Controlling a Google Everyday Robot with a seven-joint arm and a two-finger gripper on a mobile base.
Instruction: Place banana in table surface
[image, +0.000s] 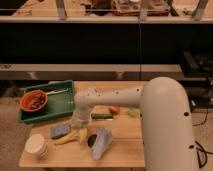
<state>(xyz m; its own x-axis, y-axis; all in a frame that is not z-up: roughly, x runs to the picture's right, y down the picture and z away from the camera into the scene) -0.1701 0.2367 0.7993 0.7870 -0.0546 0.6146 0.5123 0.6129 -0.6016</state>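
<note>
Hovering spread jaws, banana (66, 139) just beneath

The light wooden plank desk (122, 149) carried a green plastic tray (59, 104), a blue-grey sponge (60, 130), a slim yellow banana (69, 138), a round white cup (36, 146), a dark green stick (102, 116) and a small orange fruit (114, 110). Spread jaws hung just over the banana.

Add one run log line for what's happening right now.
banana: lying on table surface, beside sponge | hand: open, low at one end of banana | grip: none seen
</note>
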